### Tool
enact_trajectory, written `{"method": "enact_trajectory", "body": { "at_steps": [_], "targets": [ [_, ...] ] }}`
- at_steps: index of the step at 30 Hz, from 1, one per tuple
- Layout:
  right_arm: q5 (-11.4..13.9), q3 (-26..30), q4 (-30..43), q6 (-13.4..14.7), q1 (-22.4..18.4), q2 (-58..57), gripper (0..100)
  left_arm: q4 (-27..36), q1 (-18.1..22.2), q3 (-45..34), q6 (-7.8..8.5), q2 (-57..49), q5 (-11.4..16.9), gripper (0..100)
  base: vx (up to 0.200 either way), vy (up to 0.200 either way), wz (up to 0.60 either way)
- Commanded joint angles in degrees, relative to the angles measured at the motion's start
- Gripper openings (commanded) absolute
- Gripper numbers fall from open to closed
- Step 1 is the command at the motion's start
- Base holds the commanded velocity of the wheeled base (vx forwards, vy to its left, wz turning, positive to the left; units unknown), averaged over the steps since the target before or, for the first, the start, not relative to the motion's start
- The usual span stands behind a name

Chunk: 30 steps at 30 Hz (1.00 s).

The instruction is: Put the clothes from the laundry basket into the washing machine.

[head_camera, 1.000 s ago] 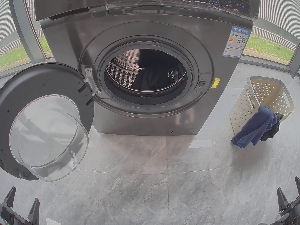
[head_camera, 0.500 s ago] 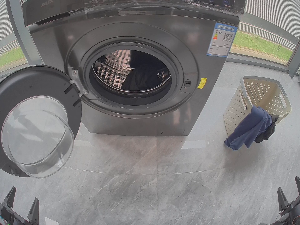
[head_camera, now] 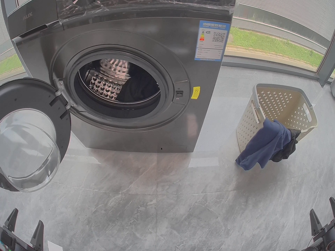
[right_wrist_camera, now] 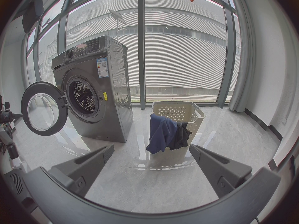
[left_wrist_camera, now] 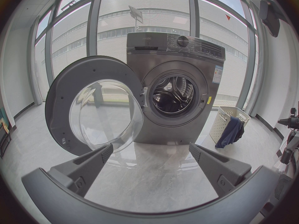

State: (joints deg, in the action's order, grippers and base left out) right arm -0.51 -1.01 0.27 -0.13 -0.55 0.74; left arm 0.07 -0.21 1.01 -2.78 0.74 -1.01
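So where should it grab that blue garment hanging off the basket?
Probably the bunched fold of the blue garment where it crosses the rim of the laundry basket, with the right gripper coming from above. Most of it drapes down outside the rim, so lifting there should free it.

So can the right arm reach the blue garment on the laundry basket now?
Probably not yet: the open right gripper sits well short of the blue garment draped over the laundry basket, though only bare floor lies between.
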Motion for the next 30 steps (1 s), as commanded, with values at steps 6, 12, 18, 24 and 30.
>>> {"method": "enact_trajectory", "body": {
  "at_steps": [6, 12, 18, 24, 30],
  "targets": [
    [0.1, 1.0, 0.0, 0.0, 0.0, -0.7, 100, 0.0, 0.0, -0.9, -0.12, -0.6, 0.0, 100, 0.0, 0.0, 0.0],
    [0.0, 1.0, 0.0, 0.0, 0.0, -0.7, 100, 0.0, 0.0, -0.9, -0.03, -0.6, 0.0, 100, 0.0, 0.0, 0.0],
    [0.0, 1.0, 0.0, 0.0, 0.0, -0.7, 100, 0.0, 0.0, -0.9, -0.03, -0.6, 0.0, 100, 0.0, -0.1, 0.0],
    [0.1, 1.0, 0.0, 0.0, 0.0, -0.7, 100, 0.0, 0.0, -0.9, -0.12, -0.6, 0.0, 100, 0.0, -0.2, 0.0],
    [0.0, 1.0, 0.0, 0.0, 0.0, -0.7, 100, 0.0, 0.0, -0.9, -0.12, -0.6, 0.0, 100, 0.0, -0.2, 0.0]
  ]
}}
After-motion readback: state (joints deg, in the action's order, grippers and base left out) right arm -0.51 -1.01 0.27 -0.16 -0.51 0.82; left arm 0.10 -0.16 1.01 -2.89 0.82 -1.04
